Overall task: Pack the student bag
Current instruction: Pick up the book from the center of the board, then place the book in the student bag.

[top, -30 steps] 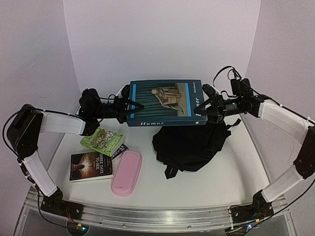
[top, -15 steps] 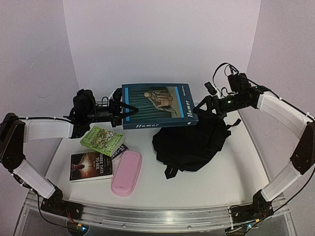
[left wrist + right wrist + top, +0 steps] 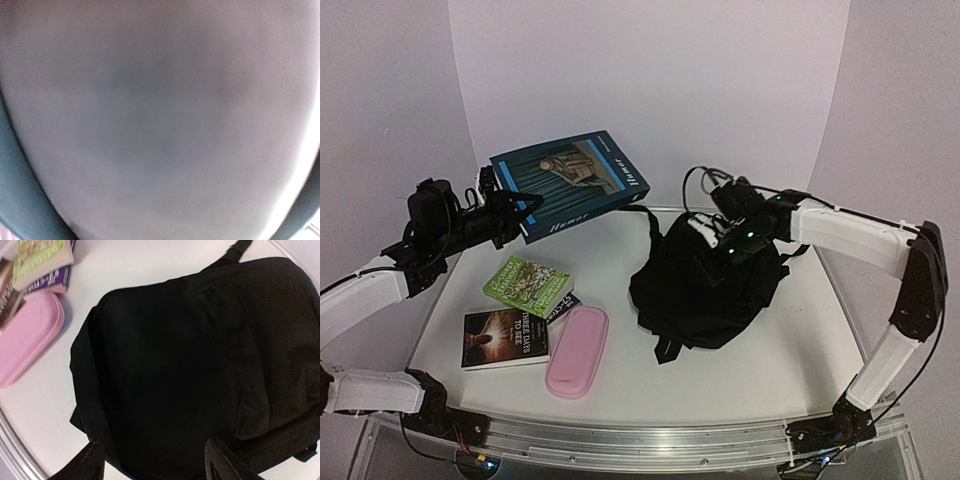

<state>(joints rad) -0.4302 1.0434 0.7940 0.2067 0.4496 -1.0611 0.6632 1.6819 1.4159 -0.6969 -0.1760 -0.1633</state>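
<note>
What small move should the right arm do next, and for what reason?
Probably lower the right gripper onto the black backpack and grip its top fabric. It hangs open above the bag, which shows no opening, while the left gripper holds the Humor book aloft.

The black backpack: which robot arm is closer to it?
Right. The right arm hangs its open jaws just above the backpack; the left arm is far off to its left, holding a blue book aloft.
</note>
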